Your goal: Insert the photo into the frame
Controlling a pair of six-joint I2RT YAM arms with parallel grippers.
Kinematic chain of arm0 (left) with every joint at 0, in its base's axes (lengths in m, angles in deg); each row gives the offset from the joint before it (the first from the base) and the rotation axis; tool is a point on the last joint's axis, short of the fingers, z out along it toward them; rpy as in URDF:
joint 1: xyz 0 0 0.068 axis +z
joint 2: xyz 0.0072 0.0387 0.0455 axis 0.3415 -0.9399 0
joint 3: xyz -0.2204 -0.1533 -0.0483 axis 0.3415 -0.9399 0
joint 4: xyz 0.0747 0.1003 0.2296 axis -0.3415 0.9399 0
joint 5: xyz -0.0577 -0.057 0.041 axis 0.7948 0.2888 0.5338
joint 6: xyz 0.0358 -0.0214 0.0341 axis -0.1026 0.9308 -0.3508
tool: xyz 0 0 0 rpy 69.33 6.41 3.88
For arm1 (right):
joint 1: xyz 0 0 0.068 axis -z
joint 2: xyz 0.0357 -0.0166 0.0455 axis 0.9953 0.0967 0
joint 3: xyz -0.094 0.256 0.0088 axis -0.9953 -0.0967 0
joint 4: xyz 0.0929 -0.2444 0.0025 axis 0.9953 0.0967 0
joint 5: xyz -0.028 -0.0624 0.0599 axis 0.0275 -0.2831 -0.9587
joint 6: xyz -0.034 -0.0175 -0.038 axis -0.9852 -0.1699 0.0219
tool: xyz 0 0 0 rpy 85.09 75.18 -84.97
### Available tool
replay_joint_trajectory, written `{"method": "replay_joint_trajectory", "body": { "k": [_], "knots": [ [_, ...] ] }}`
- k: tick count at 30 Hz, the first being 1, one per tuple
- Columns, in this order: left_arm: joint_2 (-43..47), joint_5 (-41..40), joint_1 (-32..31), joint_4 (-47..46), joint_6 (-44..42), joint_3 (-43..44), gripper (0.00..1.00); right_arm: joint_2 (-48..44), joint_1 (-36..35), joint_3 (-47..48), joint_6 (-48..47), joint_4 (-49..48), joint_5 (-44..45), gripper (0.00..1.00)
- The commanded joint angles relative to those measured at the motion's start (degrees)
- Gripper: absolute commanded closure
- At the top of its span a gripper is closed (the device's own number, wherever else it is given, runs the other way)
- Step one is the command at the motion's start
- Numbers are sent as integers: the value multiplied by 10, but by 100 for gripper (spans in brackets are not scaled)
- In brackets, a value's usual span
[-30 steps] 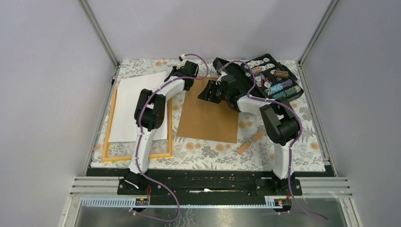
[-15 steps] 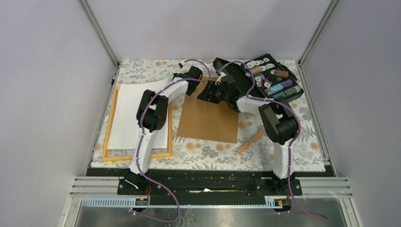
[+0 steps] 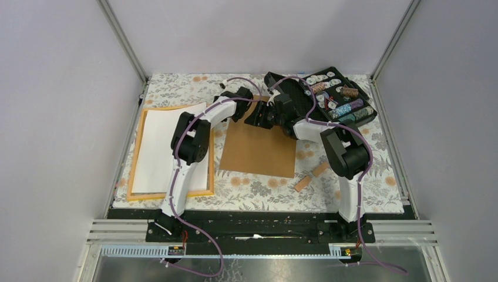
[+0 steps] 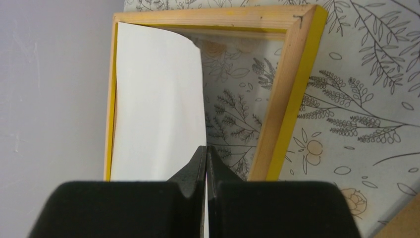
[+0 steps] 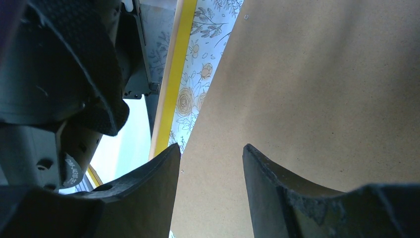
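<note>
Seen from above, a flower-patterned table (image 3: 258, 188) carries the orange-yellow frame (image 3: 170, 194) on its left side, lying flat. The photo (image 3: 158, 147) rests inside it with its plain white back up, so the printed side is hidden.

The left arm reaches to the far right corner of the frame. In its wrist view the left pincer (image 4: 206, 151) is closed tight on the edge of the white sheet. The sheet hugs one long rail of the frame, and table pattern shows between its held edge and the opposite rail. One far corner of the sheet curls upward.

The right pincer (image 5: 210, 158) hovers with a moderate gap, holding nothing, just above the far edge of a brown backing board (image 3: 258, 144). The board lies flat in the middle of the table, just right of the frame. A black case of chips (image 3: 329, 100) sits open at the far right.

The step in hand appears to be seating the photo inside the rails. The next move likely calls for lowering the pinched edge so that the sheet lies flat between all the rails with the curl pressed out, then letting go.

No brand, label or writing can be read; faint marks on the left arm's housing are too small to make out.
</note>
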Motion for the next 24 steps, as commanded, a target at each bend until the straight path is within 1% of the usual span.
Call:
{"method": "replay_joint_trajectory", "body": {
  "k": [1,4,9,14,24],
  "knots": [
    [25,-30,-14,51,41,34,100,9,7,12,12,7,5,43],
    [14,-42,-16,81,61,54,100,11,8,12,13,7,4,44],
    [8,-62,-9,100,72,48,100,10,8,11,14,8,4,44],
    [5,-61,1,100,76,33,100,11,8,10,14,8,3,44],
    [-16,-69,10,99,77,35,100,15,8,14,15,7,1,44]
  ]
}}
